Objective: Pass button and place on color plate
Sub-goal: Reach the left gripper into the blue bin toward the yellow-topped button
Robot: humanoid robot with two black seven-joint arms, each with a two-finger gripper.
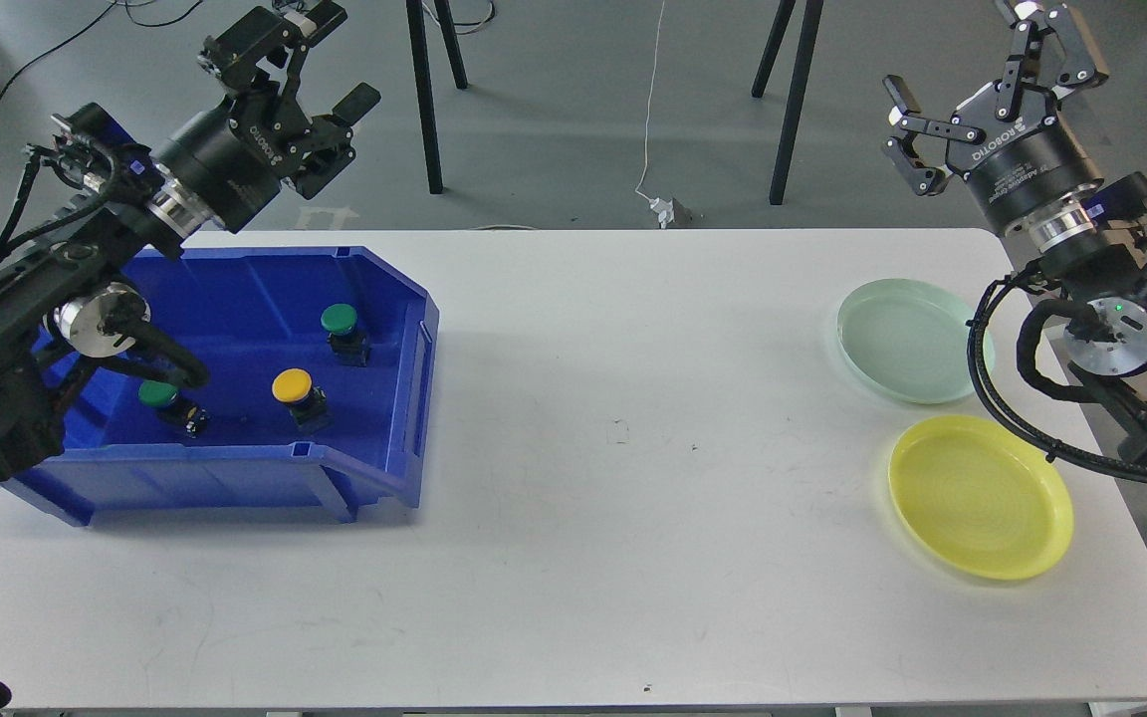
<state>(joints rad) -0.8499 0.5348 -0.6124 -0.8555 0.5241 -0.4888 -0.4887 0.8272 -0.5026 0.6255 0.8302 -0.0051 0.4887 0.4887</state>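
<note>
Three push buttons lie inside the blue bin point(404, 398) on the left: a green one point(341, 321) toward the back, a yellow one point(293, 386) in the middle, and a second green one point(159, 395) partly behind my left arm. On the right of the table sit a pale green plate point(907, 341) and, nearer me, a yellow plate point(980, 496). My left gripper point(320, 75) hangs open and empty above the bin's far edge. High over the table's far right corner, my right gripper point(992, 85) is open and holds nothing.
The white table point(623, 448) is bare between bin and plates. Black stand legs point(424, 100) and a white cable with a plug point(661, 204) are on the floor behind the table. My right arm's cables point(1002, 398) overlap the green plate's right rim.
</note>
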